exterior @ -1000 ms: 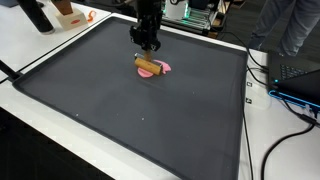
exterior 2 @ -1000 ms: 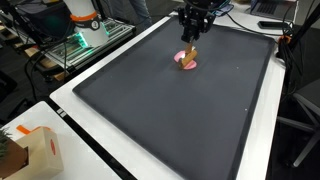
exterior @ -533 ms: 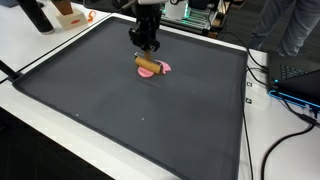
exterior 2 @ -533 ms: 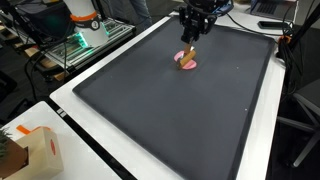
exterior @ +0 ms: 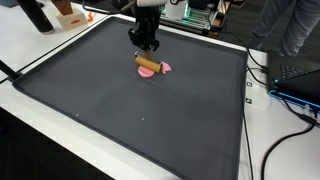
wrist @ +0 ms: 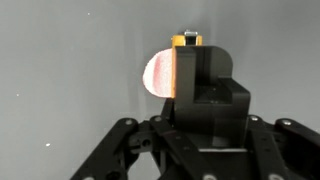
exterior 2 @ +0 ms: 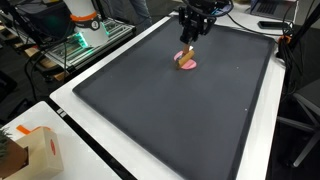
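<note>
Tan cylinder (exterior: 147, 64): lies on its side across a pink disc (exterior: 164, 69), upper middle of the frame, on the black mat (exterior: 150, 120) over the white counter (exterior: 30, 45). Claw (exterior: 146, 46): just above the cylinder, its fingers about half open in the wrist view.

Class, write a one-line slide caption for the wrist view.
Gripper partly hiding a tan block that lies on a pink disc, grey mat beneath.
</note>
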